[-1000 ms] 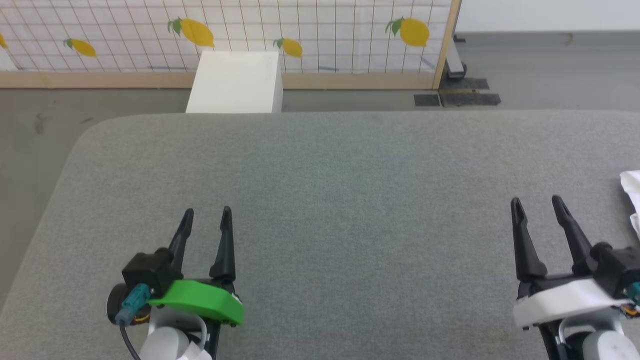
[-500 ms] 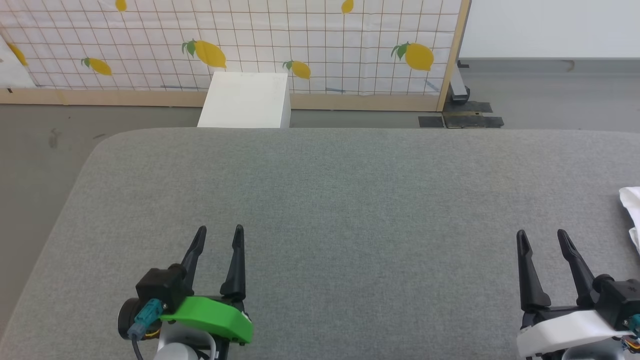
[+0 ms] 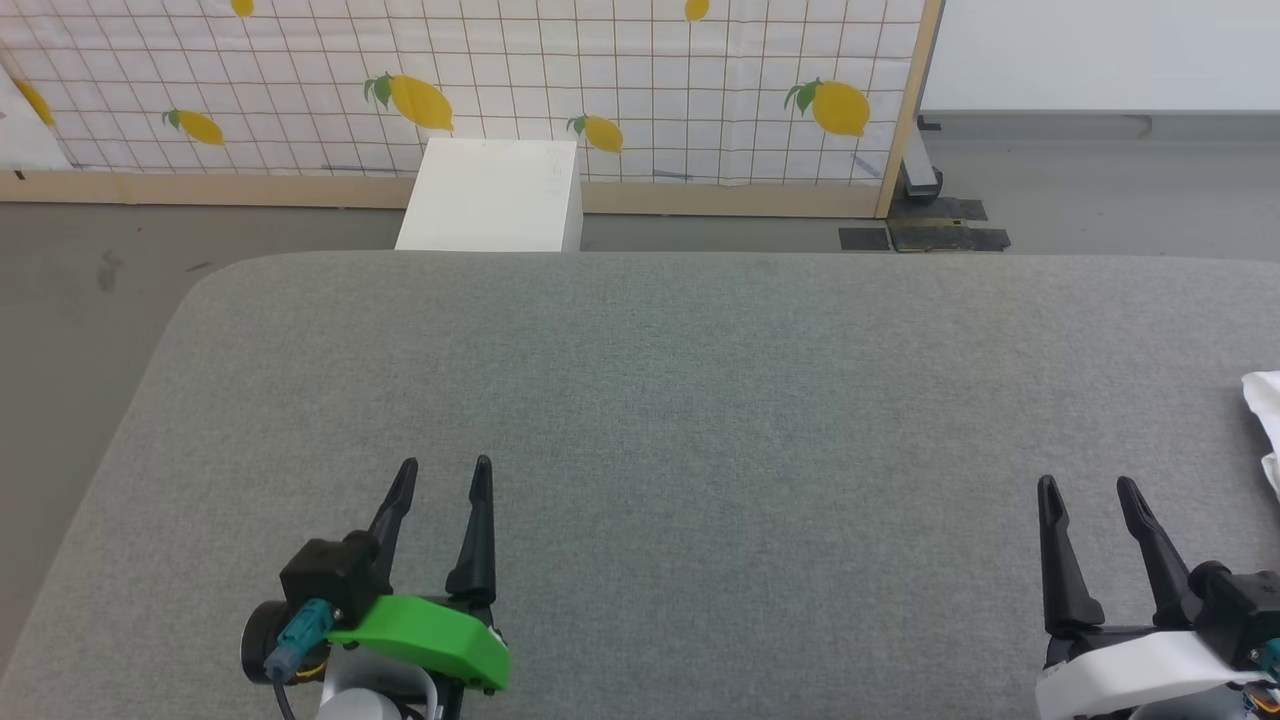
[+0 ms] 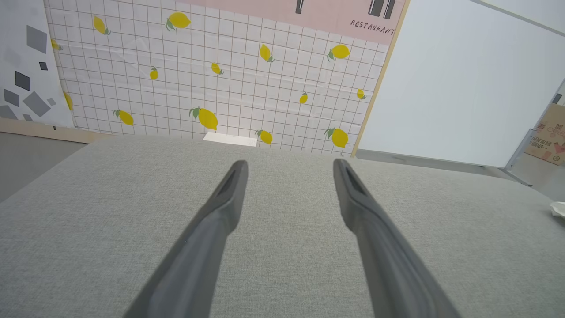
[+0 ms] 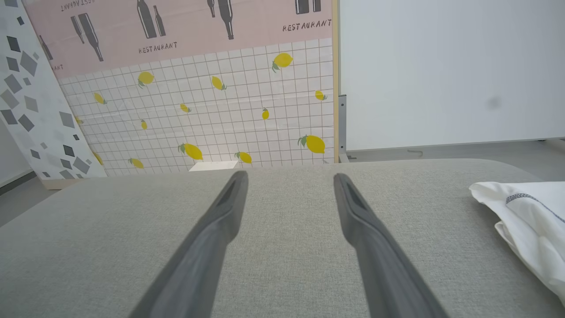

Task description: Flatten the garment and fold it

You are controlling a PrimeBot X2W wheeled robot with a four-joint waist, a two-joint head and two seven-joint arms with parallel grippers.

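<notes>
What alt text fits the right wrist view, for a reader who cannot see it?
The right gripper is open and empty, its two dark fingers above a grey padded table. A crumpled white shirt with dark stitching lies on the table at the view's right edge, apart from the fingers. Behind stands a panel printed with lemons.

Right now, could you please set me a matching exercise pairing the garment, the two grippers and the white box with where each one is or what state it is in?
Things:
1. garment
2. left gripper
3. right gripper
4. white box

Descriptions:
A. beyond the far edge of the grey surface, in front of the lemon-print screen
B. open, lower left of the head view
C. lying on the grey surface, far right of the head view
D. open, lower right of the head view

Pairs: 1-C, 2-B, 3-D, 4-A.
</notes>
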